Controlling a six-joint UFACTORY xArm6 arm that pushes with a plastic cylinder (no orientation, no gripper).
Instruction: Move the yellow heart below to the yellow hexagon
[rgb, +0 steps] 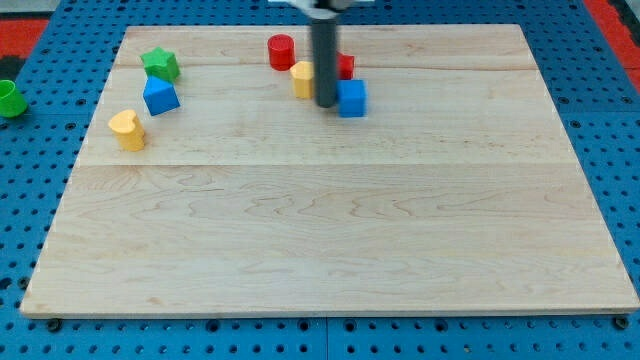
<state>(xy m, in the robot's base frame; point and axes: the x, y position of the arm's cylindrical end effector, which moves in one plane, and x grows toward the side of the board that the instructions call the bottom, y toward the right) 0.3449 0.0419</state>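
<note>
The yellow heart (127, 129) lies near the board's left edge, below the blue triangle (160, 96). The yellow hexagon (303, 79) sits at the top middle, partly hidden behind my rod. My tip (326, 104) rests just right of and below the hexagon, touching or nearly touching the left side of a blue block (352, 98). The heart is far to the left of my tip.
A red cylinder (281, 51) stands above the hexagon. A red block (344, 67) shows just right of the rod. A green star (160, 64) is at the top left. A green piece (9, 99) lies off the wooden board (330, 230), on the blue pegboard at left.
</note>
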